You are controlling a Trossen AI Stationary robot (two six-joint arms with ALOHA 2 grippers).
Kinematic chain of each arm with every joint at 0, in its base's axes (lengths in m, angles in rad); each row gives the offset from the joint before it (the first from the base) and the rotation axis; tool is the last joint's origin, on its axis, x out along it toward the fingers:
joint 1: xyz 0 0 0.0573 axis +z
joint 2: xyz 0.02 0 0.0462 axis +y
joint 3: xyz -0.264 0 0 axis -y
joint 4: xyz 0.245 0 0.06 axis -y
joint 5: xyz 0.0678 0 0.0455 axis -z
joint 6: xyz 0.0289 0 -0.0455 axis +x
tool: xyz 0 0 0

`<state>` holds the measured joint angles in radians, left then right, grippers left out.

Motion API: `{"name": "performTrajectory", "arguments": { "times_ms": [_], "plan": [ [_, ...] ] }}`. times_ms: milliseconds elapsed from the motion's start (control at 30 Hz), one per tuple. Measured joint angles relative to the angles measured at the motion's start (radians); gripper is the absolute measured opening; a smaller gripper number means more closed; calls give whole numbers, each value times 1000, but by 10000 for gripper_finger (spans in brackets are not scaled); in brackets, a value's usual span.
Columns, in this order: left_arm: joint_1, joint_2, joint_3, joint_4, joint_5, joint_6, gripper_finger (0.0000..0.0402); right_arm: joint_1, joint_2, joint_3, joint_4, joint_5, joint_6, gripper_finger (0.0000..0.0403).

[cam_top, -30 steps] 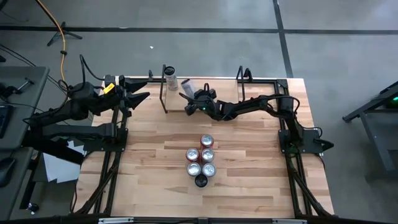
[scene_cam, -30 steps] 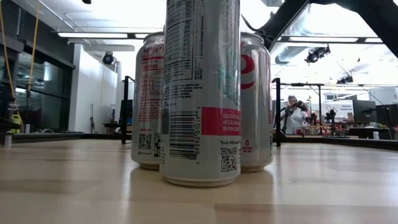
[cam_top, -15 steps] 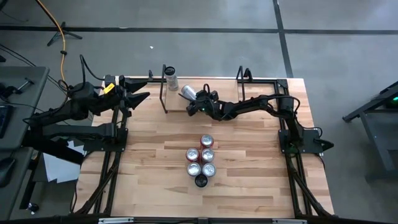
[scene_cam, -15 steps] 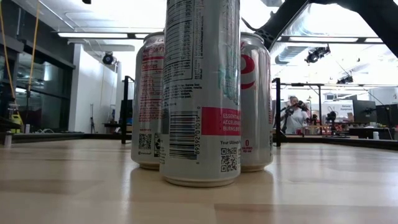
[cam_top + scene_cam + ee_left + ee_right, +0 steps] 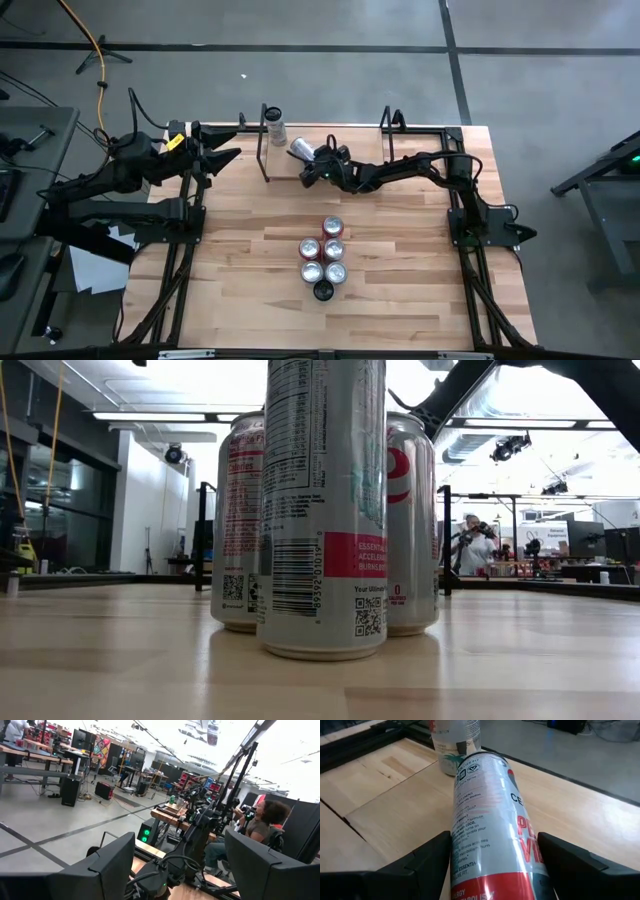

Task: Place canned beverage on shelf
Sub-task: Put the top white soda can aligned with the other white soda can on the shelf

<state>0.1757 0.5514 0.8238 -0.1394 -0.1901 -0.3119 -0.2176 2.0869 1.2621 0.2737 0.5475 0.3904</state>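
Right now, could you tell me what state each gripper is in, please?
Left gripper: open, empty.
Right gripper: shut on a can over the shelf.

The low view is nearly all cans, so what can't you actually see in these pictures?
- Low view: the near cans hide the shelf.
- High view: the right gripper is too small to show its grip on the tilted can.
- Left wrist view: the left gripper faces the room; only a bit of the table shows.
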Motion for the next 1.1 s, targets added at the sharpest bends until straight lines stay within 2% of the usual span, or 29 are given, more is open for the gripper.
{"name": "performTrajectory", "arguments": {
  "times_ms": [67,267,500,667,867,1100],
  "plan": [
    [0,0,0,-3,0,0,259,0,0,0,-3,-13,23,280],
    [0,0,0,-29,0,0,259,0,-2,2,-20,-167,15,280],
    [0,0,0,-32,0,0,259,0,-24,5,-125,-237,52,278],
    [0,0,0,-32,0,1,259,0,-71,-1,-207,-241,1,235],
    [0,0,0,-32,0,2,259,-6,-158,-6,-323,-305,-89,234],
    [0,46,1,-87,0,-1,259,29,-349,-5,-403,-334,-174,234]
  ]
}}
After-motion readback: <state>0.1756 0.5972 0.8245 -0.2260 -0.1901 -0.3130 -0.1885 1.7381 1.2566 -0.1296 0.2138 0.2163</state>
